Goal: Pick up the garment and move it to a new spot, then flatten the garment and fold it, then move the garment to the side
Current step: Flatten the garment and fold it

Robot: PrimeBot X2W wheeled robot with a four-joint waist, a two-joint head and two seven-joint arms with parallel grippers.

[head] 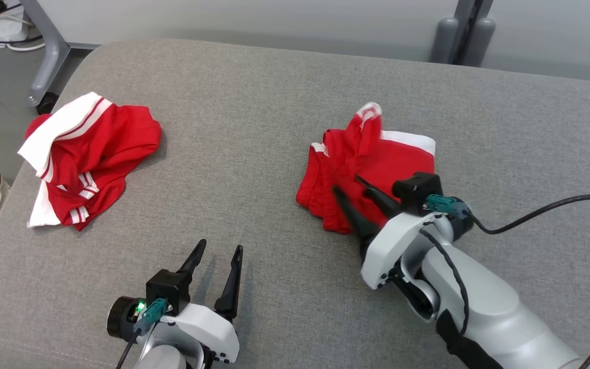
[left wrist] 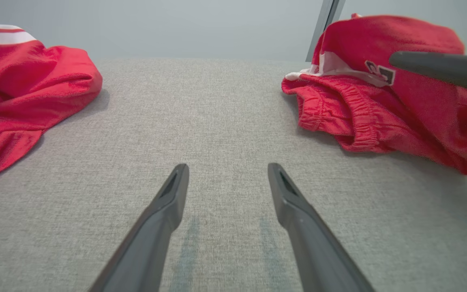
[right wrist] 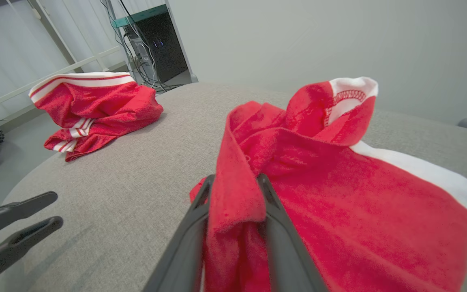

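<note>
Fold of garment [right wrist: 339, 202] sits between right gripper's [right wrist: 235, 178] fingers, gripped or not I cannot tell; left gripper [head: 220, 246] stands spread, empty.

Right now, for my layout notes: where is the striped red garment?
In the head view the striped red garment lies at the left edge of the grey cushion, ahead-left of the left gripper, apart from the other red garment.

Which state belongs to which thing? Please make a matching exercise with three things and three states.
Things:
1. left gripper
2. right gripper
3. striped garment

States:
A. a fold of the red shorts between its fingers
B. crumpled on the robot's left, untouched
C. open above the bare cushion

Pairs: 1-C, 2-A, 3-B
</note>
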